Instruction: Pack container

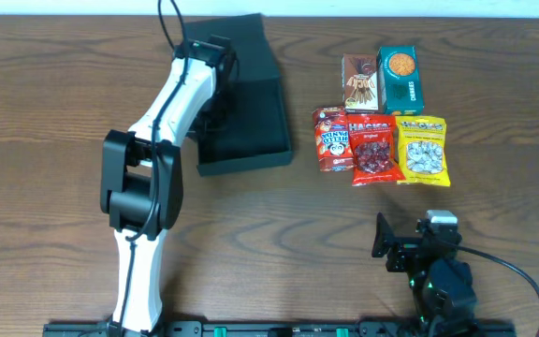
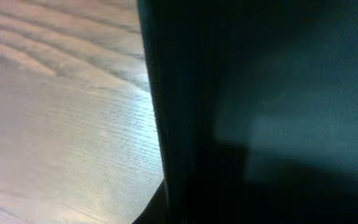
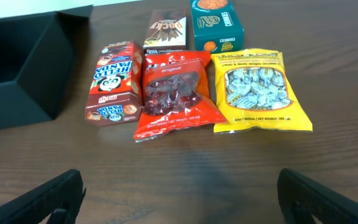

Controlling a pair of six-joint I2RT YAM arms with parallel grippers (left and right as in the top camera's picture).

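Fingers of my right gripper (image 3: pixel 179 202) stand wide apart with nothing between them, low over the table (image 3: pixel 185 155) near its 5 o'clock edge. Straight ahead at 12 o'clock the snacks lie in a tight cluster. A red packet of dark candies (image 3: pixel 176 93) is nearest, with a yellow packet (image 3: pixel 260 93) touching it at 3 o'clock and a Hello Panda box (image 3: pixel 114 84) at 9 o'clock. Behind them are a brown snack box (image 3: pixel 165 30) and a teal carton with an orange circle (image 3: pixel 215 25). My left gripper (image 1: pixel 211 58) is at the container (image 1: pixel 246 112), at the table's 11 o'clock, close against its 9 o'clock wall. Its wrist camera sees mostly dark teal cardboard and wood, and those fingers are together. The container has its flap lid (image 1: pixel 227 33) thrown back, shows nothing inside, and sits close beside the snacks. I judge packing has not begun and my left arm is shifting the box. Next my right must reach forward, close on one packet, likely the red one, and carry it toward 10 o'clock into the box.
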